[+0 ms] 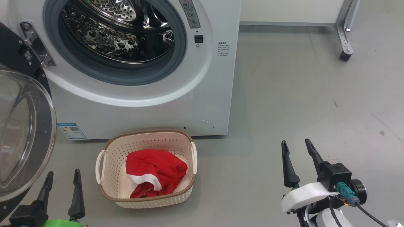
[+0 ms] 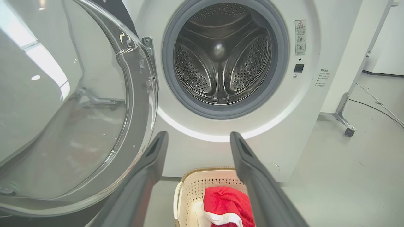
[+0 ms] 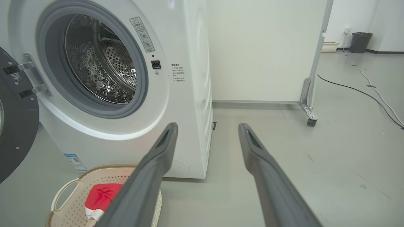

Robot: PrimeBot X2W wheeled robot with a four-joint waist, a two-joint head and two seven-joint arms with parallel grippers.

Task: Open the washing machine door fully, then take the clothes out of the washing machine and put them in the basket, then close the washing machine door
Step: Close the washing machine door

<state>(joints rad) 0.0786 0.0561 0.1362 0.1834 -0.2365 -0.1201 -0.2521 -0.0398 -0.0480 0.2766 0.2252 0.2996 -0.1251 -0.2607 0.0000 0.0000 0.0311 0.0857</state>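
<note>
Red clothes point(image 1: 154, 171) are down in the basket point(image 1: 145, 142), bunched in its middle, and the basket sits on the floor point(image 1: 284, 94) right in front of the washing machine point(image 1: 151, 107). By my read the unloading is done and the last job is the door. And there it is: the washing machine door point(image 1: 22, 132), swung wide on its hinge point(image 1: 34, 47) at the machine's left side, glass bowl bulging our way, standing out to the left of the basket. The left gripper point(image 1: 63, 172) sits low, fingers spread wide with nothing between them, just beside the door's bottom rim, with the door on its left. The right gripper point(image 1: 295, 142) is well apart on the other side of the basket, jaws just as wide and empty. So the left arm is the nearer one, and the push would need to swing the door rightward, back toward the opening. The left wrist view looks straight down the drum point(image 2: 221, 60) to its back wall, and it looks bare, where the head view catches the drum from above at a slant. The door's free edge runs off frame, so where best to press I can't quite say.
</note>
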